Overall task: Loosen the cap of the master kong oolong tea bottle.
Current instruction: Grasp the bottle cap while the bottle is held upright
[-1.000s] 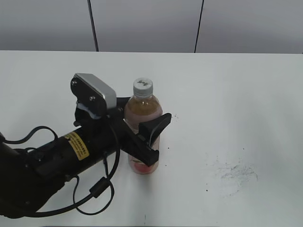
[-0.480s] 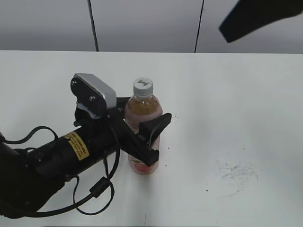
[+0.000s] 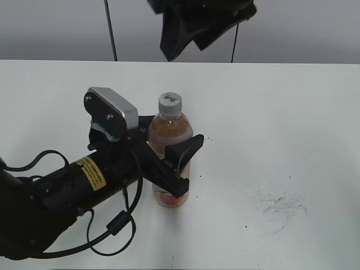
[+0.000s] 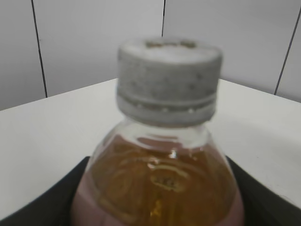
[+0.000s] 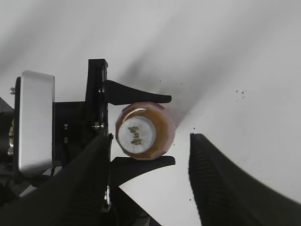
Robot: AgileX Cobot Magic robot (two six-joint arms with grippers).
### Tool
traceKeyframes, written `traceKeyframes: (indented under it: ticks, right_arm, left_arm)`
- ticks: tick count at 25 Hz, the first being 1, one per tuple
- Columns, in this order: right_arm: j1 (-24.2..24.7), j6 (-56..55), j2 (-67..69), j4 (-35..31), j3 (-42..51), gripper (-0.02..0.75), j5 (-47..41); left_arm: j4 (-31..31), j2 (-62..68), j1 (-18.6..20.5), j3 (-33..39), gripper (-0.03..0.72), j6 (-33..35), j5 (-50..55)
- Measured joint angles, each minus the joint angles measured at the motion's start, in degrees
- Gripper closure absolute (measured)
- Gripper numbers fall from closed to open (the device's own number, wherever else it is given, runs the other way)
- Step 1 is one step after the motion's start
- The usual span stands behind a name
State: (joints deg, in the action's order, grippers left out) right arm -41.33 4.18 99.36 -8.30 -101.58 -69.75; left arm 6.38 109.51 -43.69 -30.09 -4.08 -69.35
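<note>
standing upright on the white table, the clear amber-tea bottle with pink label wears its ribbed grey-white cap; the left gripper clamps its body, the right gripper hangs spread wide above.

The left arm is black, with a yellow warning sticker on its side and thin black cables looping under it. On its wrist sits a silver-grey camera box with rounded corners — two small screws show on its dark face. The left gripper has black, wedge-shaped fingers. The right gripper is also black — its fingers are broad with a fine ribbed texture.
</note>
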Motion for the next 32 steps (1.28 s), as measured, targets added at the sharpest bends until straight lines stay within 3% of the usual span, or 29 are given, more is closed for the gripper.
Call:
traceKeyframes:
  ticks: [7,32]
  right_arm:
    - [-4.20,-8.62,3.46,1.87,0.00,0.328,-0.10]
    - [-4.09,-16.16,7.61,1.83,4.44,0.311,-0.18]
  left_arm:
    - [0.10,0.00,0.00,0.00,0.241,0.00,0.00]
    - [0.10,0.00,0.00,0.00,0.241,0.00,-0.02]
